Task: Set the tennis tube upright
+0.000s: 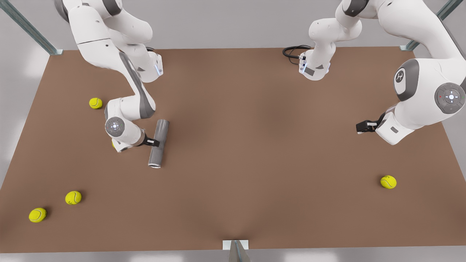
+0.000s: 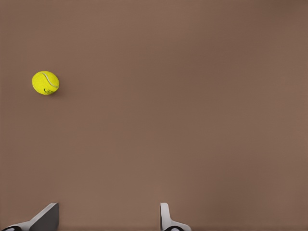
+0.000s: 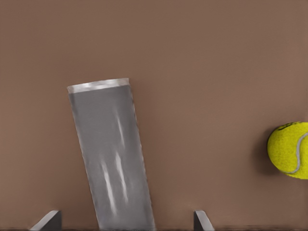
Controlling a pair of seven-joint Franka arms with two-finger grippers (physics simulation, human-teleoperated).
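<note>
Balls: two yellow-green tennis balls [image 1: 38, 214] lie nearest the camera, at the table's near corner on the front view's left; a third [image 1: 95, 103] sits farther back on that side, a fourth [image 1: 388, 181] beside the tube, partly hidden by the right arm in the front view, a fifth on the front view's right, well apart from the rest.
Table: flat brown matte sheet [image 1: 255, 163], no visible grain.
Tube: dark-grey cylinder [image 1: 158, 143] lying flat on the table, left of centre in the front view, long axis running roughly toward and away from the camera; the lighter-rimmed mouth is the near end. In the right wrist view the tube [image 3: 111, 154] shows soft streaky highlights, so the wall looks smooth and slightly glossy.
Right hand: at the tube's mid-length [image 1: 152, 142], coming in from the front view's left; fingers spread wide, one on each side of the tube, not yet clamped.
Left hand: waits above bare table on the front view's right [image 1: 361, 127], fingers apart, nothing between them; a ball [image 2: 45, 83] lies off to its side.
Handling, as I judge it: hollow, so probably light and stiff; round and smooth, so likely to roll or slip in the pads.
Grip: squeeze across the middle, then tip it onto one end; the mouth end may stand less steadily.
</note>
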